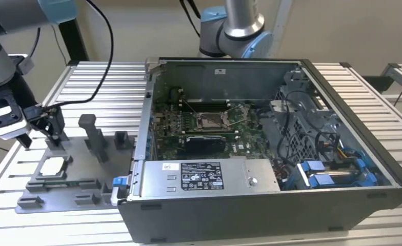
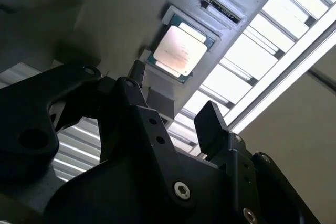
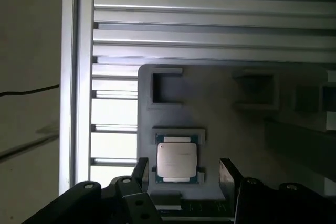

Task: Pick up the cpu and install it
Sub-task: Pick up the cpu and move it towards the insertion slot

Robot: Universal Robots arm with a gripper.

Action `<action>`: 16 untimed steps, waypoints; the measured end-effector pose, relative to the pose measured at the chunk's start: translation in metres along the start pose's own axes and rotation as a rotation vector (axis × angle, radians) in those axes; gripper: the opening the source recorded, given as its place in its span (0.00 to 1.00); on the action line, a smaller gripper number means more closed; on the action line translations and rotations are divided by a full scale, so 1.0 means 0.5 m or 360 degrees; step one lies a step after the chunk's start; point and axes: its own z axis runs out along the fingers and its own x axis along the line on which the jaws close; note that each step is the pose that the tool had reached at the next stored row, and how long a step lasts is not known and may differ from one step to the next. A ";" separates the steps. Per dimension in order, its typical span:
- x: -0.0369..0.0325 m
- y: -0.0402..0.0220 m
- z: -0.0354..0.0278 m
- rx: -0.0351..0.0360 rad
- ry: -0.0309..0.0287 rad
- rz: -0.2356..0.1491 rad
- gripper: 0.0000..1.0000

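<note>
Hovers just above cpu with gripper spread wide, empty. Lies flat in grey tray pocket, outside computer case. Hides tray's near part behind gripper body in first wrist view.

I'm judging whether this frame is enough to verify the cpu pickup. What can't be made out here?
Socket: too small in the exterior view to tell whether its frame is latched or its centre bare.
cpu: any corner marking is too small in both wrist views.
Tray: the part nearest the open tool is covered by the tool's own body in both wrist views.
</note>
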 end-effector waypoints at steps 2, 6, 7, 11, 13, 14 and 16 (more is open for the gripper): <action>0.000 -0.001 0.006 0.0000 -0.00002 0.0000 1.00; -0.001 -0.002 0.018 0.0000 -0.00001 0.0000 1.00; -0.001 -0.002 0.021 0.0000 0.00001 0.0000 1.00; 0.000 -0.003 0.033 0.0000 0.00000 0.0000 1.00; 0.000 -0.004 0.039 0.0000 0.00001 0.0000 1.00; 0.000 -0.004 0.041 0.0000 0.00003 0.0000 1.00; 0.000 -0.004 0.048 0.0000 0.00005 0.0000 1.00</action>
